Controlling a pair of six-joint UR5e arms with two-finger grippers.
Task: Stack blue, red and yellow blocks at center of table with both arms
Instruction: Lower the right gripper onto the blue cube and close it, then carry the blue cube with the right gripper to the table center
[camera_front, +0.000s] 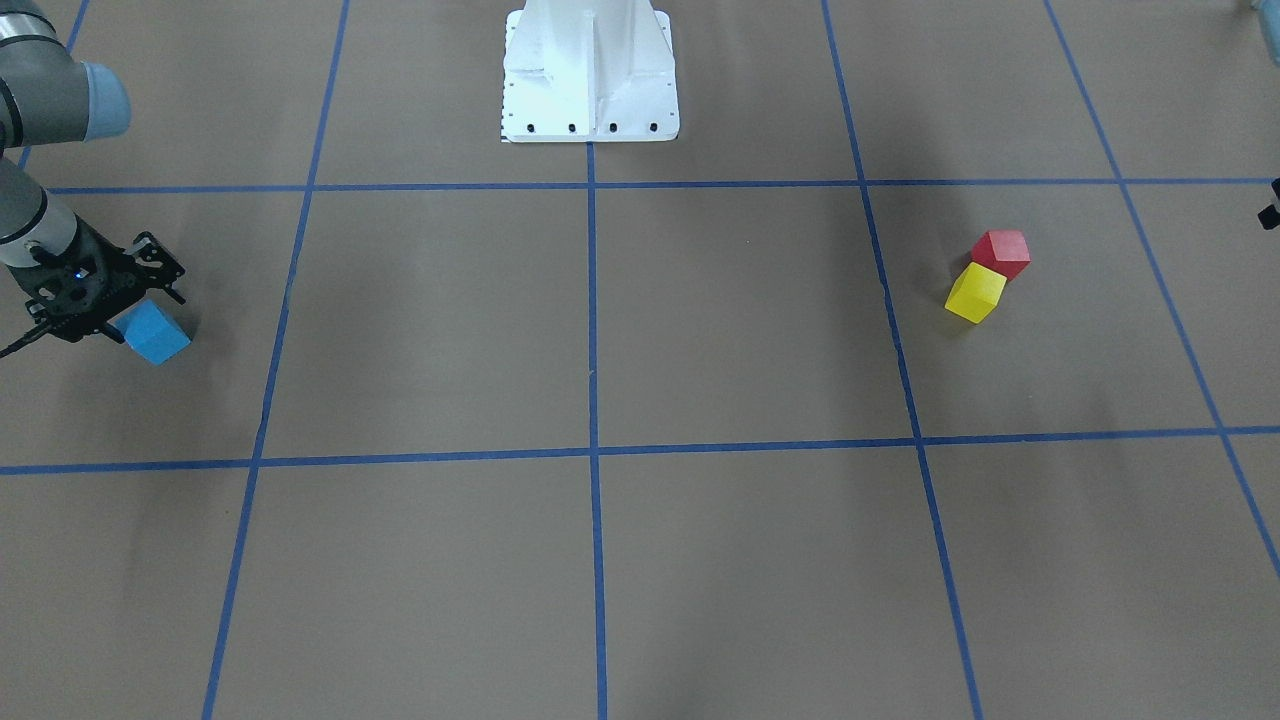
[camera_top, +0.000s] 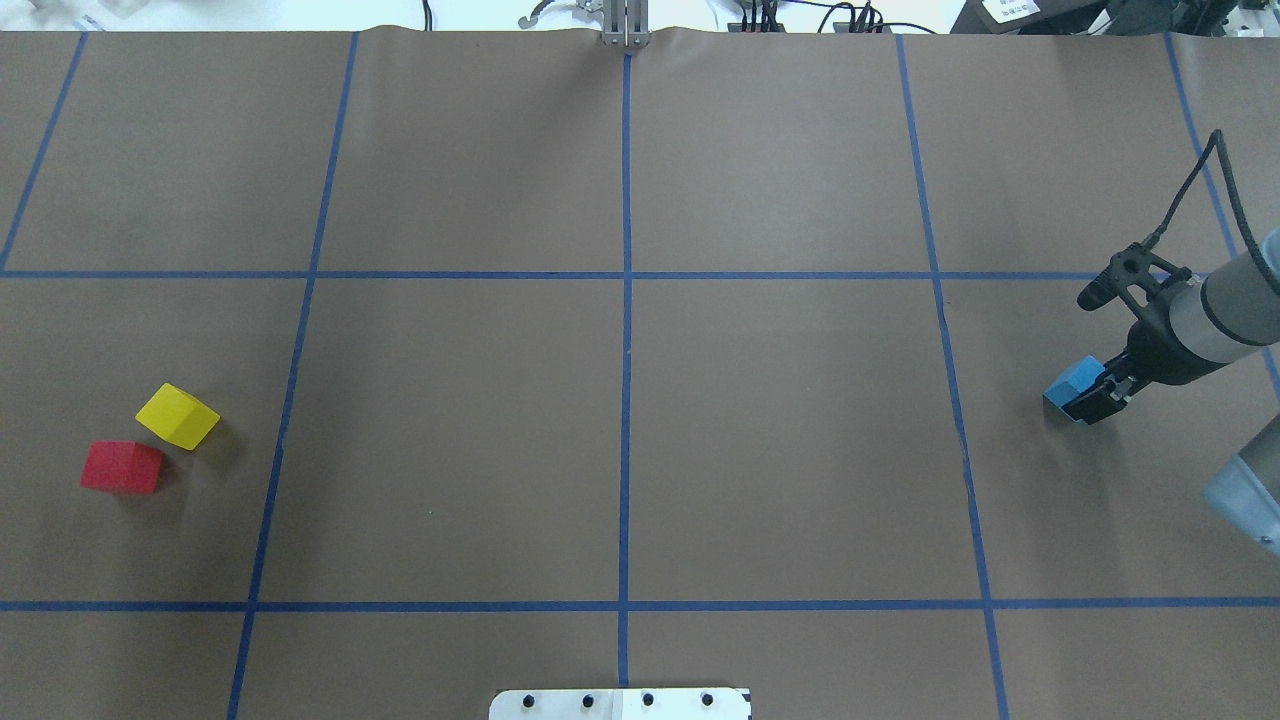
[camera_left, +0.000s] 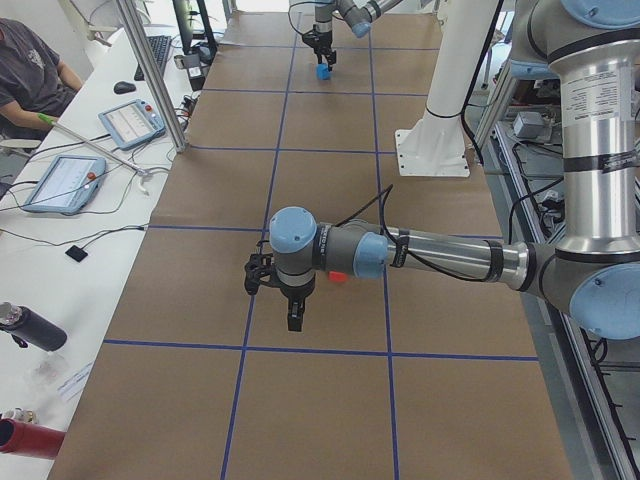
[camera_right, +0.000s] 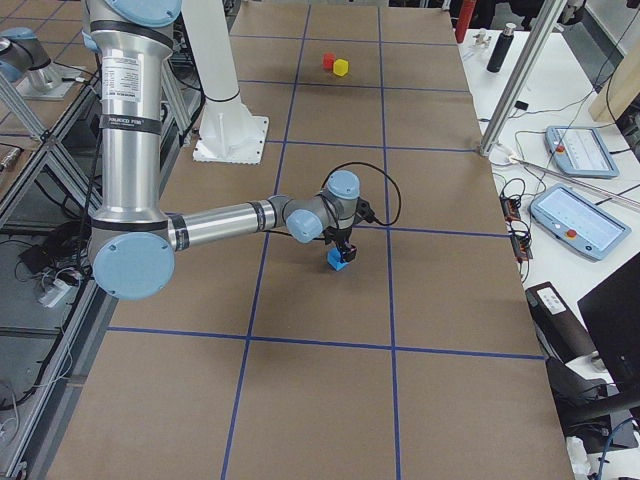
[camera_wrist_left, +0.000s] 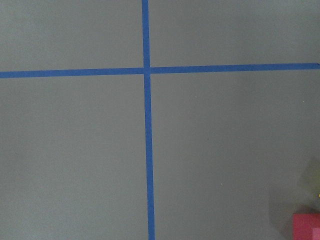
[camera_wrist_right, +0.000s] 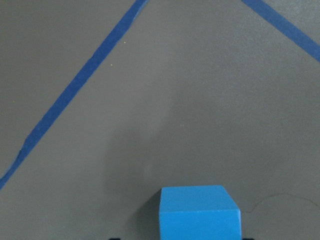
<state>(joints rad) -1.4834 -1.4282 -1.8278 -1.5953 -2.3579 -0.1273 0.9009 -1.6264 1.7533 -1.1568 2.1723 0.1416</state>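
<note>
The blue block (camera_top: 1072, 385) is at the table's right side, between the fingers of my right gripper (camera_top: 1092, 398), which is closing on it at about table height. It also shows in the front view (camera_front: 156, 334) and low in the right wrist view (camera_wrist_right: 199, 212). The red block (camera_top: 122, 466) and the yellow block (camera_top: 178, 416) lie close together at the table's left side. My left gripper (camera_left: 291, 318) hangs above the table near the red block (camera_left: 338, 277). I cannot tell whether it is open or shut. The left wrist view shows the red block's corner (camera_wrist_left: 306, 227).
The white robot pedestal (camera_front: 590, 80) stands at the table's near middle edge. Blue tape lines (camera_top: 626, 400) divide the brown table into squares. Operators' tablets (camera_left: 60, 182) and bottles lie on a side bench beyond the far edge.
</note>
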